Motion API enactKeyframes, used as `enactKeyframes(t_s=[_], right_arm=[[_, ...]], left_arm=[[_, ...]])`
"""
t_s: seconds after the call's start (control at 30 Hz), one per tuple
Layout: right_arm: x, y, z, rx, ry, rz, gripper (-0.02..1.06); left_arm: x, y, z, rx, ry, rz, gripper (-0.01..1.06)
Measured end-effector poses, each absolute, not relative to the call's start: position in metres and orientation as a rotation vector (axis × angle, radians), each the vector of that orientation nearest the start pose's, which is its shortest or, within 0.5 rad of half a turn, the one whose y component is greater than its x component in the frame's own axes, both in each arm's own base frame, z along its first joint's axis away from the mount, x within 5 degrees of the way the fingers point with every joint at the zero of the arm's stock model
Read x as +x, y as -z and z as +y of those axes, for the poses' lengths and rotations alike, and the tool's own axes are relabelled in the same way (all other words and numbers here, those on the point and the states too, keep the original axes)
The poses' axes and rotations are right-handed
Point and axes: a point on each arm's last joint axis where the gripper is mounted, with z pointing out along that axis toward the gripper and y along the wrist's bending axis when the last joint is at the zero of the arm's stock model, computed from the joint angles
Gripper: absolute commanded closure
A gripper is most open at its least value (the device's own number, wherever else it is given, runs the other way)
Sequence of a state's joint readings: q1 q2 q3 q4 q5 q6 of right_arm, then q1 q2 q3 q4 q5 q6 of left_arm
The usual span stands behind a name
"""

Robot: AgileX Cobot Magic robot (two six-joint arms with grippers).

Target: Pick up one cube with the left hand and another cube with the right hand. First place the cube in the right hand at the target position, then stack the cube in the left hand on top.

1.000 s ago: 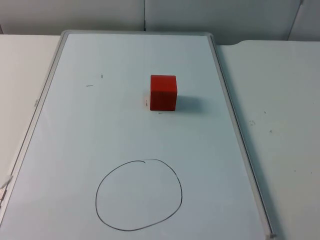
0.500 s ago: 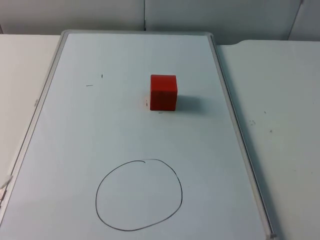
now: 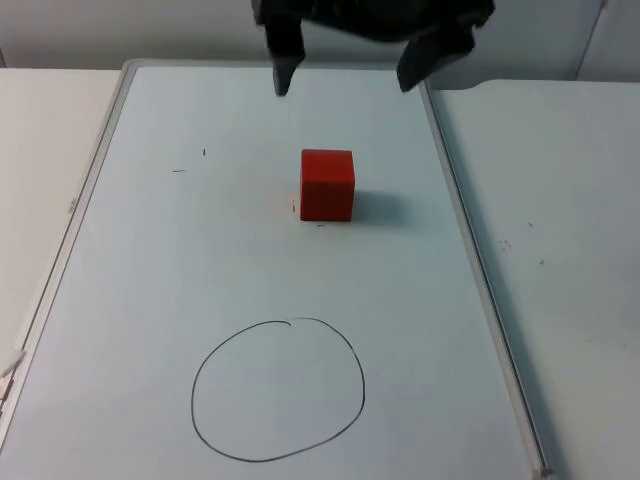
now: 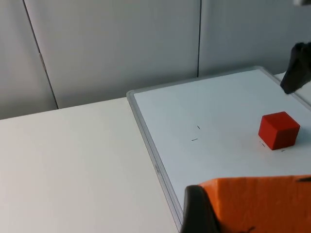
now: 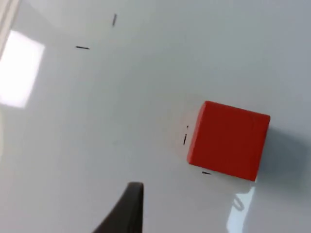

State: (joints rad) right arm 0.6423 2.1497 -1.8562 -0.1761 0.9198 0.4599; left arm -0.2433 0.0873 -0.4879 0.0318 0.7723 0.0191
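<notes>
Right claw (image 3: pixel 350 68) spread wide, hovering beyond red cube (image 3: pixel 327 185), likely lining up to grab it. Cube sits mid-whiteboard (image 3: pixel 150 300), well apart from circle (image 3: pixel 278 390). Left claw (image 4: pixel 199 213) off-board, apparently pinching orange cube (image 4: pixel 257 204), waiting.

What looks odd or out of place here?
Nothing is spilled or damaged. The red cube sits square on the whiteboard, the open right end effector beyond it. One oddity: something orange lies against the left end effector, perhaps the second cube.
</notes>
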Motion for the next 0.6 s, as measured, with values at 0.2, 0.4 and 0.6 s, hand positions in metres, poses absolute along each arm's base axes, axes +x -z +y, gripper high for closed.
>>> enactKeyframes(t_s=[0.2,0.4,0.6], right_arm=[[0.397,-0.177,0.279,-0.218,-0.056,2.739,0.05],[0.405,-0.154,0.286,-0.171,-0.092,2.721,0.05],[0.412,-0.143,0.288,-0.135,-0.091,2.678,0.05]], left_arm=[[0.02,-0.297,-0.003,0.249,0.119,1.84,1.05],[0.02,-0.297,-0.003,0.248,0.122,1.84,1.05],[0.02,-0.297,-0.003,0.247,0.126,1.839,1.05]])
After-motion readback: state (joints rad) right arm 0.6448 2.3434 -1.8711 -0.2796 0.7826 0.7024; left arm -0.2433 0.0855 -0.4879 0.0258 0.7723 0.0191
